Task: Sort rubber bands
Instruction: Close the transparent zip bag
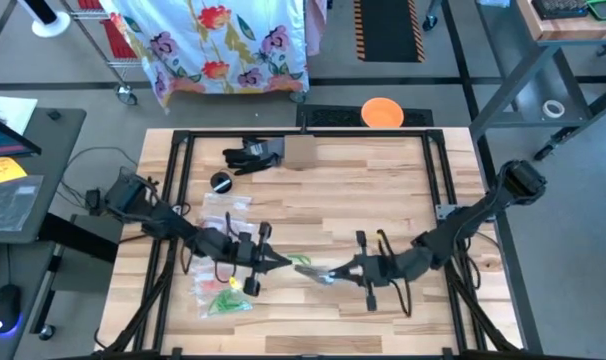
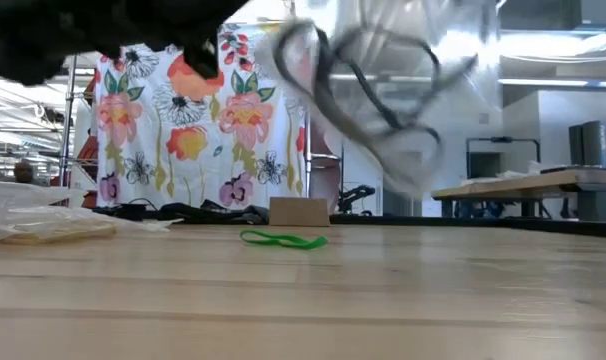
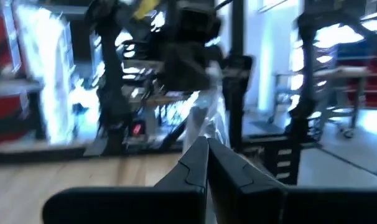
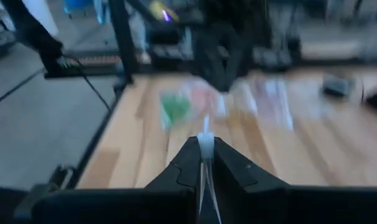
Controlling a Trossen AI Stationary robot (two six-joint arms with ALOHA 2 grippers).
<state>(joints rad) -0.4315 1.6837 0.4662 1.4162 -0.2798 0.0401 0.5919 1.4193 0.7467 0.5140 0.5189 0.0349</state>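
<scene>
clear plastic zip bag (image 2: 383, 90) is hanging between the left gripper (image 1: 279, 262) and right gripper (image 1: 341, 273), only the right clamped on it; next calls for pulling it open.

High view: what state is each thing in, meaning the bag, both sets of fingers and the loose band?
Clear bag: held in the air, dark rubber bands inside.
Left gripper: fingers shut on nothing.
Right gripper: fingers shut on the clear bag.
Green rubber band: lying loose on the table.
</scene>
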